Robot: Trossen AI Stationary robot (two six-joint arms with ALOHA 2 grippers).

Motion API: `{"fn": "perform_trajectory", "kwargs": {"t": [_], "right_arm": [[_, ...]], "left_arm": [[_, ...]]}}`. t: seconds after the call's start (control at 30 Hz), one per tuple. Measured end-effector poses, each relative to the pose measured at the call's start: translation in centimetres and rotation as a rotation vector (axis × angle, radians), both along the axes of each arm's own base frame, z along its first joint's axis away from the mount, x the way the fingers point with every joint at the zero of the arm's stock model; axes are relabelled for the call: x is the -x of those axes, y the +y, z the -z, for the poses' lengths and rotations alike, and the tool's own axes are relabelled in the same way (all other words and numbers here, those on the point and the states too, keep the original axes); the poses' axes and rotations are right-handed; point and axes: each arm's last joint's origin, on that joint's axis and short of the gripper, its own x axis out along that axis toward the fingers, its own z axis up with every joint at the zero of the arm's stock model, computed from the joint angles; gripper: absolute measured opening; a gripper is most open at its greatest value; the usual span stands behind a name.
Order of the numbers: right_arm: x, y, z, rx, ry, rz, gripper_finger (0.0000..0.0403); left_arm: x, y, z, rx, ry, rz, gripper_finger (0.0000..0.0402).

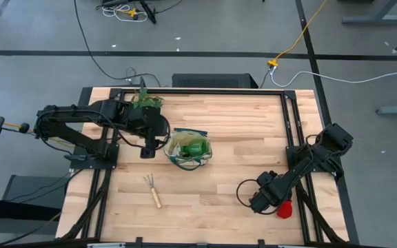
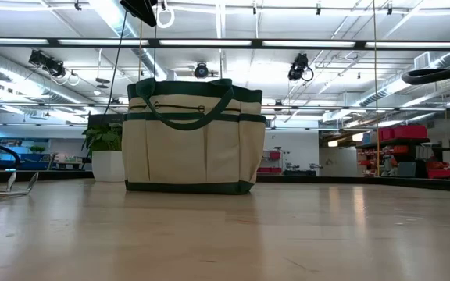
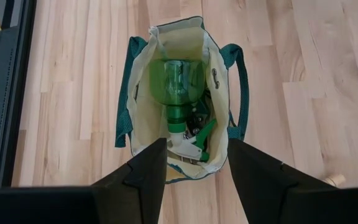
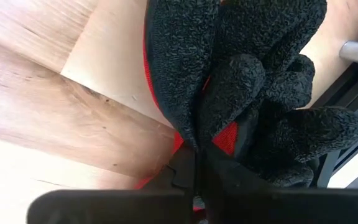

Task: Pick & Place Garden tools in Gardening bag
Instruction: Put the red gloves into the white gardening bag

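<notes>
Right gripper [image 4: 194, 177], fingers clenched on the black-and-red gloves [image 4: 247, 81] at the table's near right corner. The gardening bag [image 1: 188, 149] stands at mid-table, well apart toward the left arm. Left gripper [image 3: 196, 163] hovers spread, holding nothing, above and to the left of the bag's mouth.

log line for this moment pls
right hand: shut on gloves, table's near right corner | left hand: open above and left of bag | bag: green bottle, shears | rake: on table
</notes>
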Motion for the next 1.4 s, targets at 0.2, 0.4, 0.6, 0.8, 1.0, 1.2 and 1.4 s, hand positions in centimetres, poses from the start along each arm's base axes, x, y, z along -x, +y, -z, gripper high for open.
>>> {"fn": "perform_trajectory", "kwargs": {"t": [0.2,0.4,0.6,0.8,1.0,1.2,1.4], "right_arm": [[-0.2,-0.1,0.0,-0.006,-0.006,0.003,0.0005],[-0.5,-0.4,0.0,-0.016,-0.006,-0.006,0.0003],[-1.4,-0.9,-0.6,0.004,-0.044,-0.028,0.0002],[-2.5,-1.2,-2.5,0.074,-0.072,-0.062,0.0002],[-3.3,-1.7,-4.4,0.172,-0.097,-0.077,0.0002],[-4.3,-2.4,-6.3,0.268,-0.147,-0.107,0.0001],[-5.9,-3.3,-8.5,0.383,-0.259,-0.158,0.0001]], "left_arm": [[0.0,0.0,0.0,-0.001,0.000,0.001,0.0177],[0.0,0.0,0.0,-0.001,0.000,0.001,0.0177],[0.0,0.0,0.0,-0.002,0.000,0.002,0.0177],[0.0,0.0,0.0,-0.002,0.000,0.002,0.0177],[0.0,0.0,0.0,-0.002,0.000,0.002,0.0177],[0.0,0.0,0.0,-0.002,0.000,0.002,0.0177],[0.0,0.0,0.0,-0.002,0.000,0.002,0.0177]]}}
